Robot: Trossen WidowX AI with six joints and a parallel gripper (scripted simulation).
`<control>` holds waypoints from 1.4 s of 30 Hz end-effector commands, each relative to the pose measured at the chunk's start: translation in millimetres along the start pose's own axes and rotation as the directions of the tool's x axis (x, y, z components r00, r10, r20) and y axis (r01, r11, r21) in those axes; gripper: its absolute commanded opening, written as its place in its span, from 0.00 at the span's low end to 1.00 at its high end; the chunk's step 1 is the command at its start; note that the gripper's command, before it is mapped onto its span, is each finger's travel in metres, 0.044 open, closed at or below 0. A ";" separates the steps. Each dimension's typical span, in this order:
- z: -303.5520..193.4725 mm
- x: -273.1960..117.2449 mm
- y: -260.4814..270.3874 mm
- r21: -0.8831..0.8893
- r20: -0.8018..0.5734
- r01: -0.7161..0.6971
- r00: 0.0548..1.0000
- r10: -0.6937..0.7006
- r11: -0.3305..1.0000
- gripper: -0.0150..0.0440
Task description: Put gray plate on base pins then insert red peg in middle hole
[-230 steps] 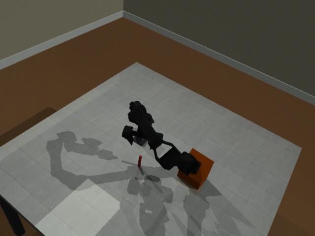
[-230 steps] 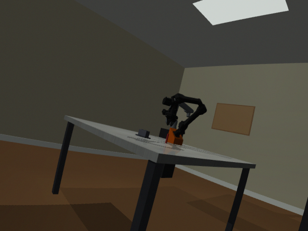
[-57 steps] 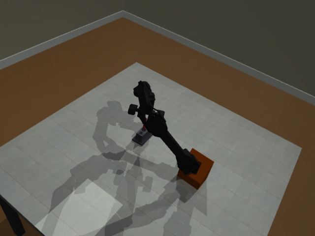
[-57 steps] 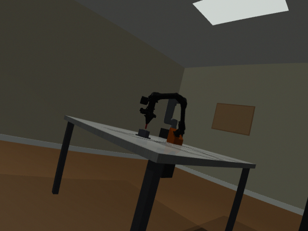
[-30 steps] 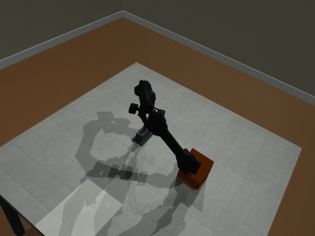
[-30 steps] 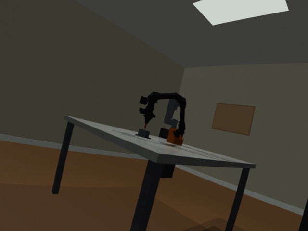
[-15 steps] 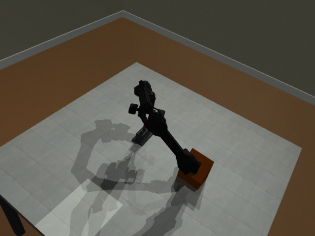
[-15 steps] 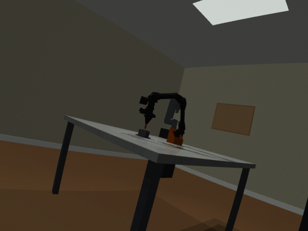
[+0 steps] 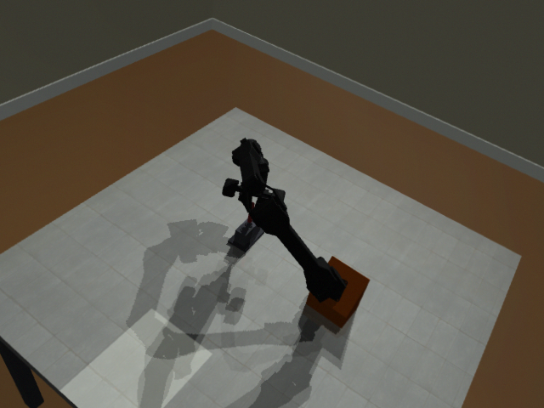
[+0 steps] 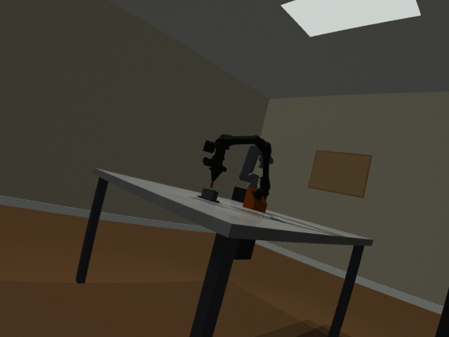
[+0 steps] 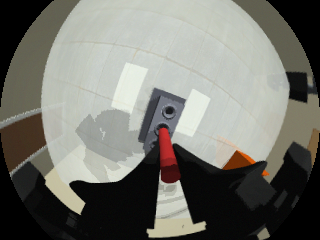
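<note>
My gripper (image 10: 212, 180) (image 11: 166, 147) is shut on the red peg (image 9: 250, 217) (image 10: 212, 184) (image 11: 169, 166) and holds it nearly upright above the gray plate. The gray plate (image 11: 173, 122) lies on the base (image 11: 147, 124) and looks flat, with its holes in a row. In the wrist view the peg's far end overlaps the near side of the middle hole (image 11: 162, 128). In the exterior view the peg's lower end shows just over the plate. Whether its tip touches the hole's rim cannot be told. The pins are not distinguishable.
The orange block (image 9: 348, 280) (image 10: 250, 199) (image 11: 239, 161) stands at the arm's foot. The base stands on the pale table (image 9: 386, 246) (image 10: 156, 188). The arm's shadows fall across the table.
</note>
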State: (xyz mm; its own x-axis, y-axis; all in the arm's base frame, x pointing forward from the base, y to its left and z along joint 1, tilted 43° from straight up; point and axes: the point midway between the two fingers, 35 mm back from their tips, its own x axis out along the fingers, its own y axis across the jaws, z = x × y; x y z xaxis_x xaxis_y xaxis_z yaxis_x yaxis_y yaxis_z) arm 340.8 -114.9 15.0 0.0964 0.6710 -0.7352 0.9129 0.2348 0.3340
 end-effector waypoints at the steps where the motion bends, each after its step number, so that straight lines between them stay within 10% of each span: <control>1: -1.2 -0.4 1.1 -0.001 0.001 0.000 1.000 0.000 1.000 0.25; 42: -1.4 6.4 0.8 -0.002 0.001 0.000 1.000 0.000 1.000 0.25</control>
State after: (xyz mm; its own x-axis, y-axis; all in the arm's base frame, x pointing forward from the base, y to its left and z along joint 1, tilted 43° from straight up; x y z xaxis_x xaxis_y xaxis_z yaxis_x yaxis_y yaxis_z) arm 341.5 -111.8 14.0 0.0952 0.6687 -0.7374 0.9105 0.2409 0.3360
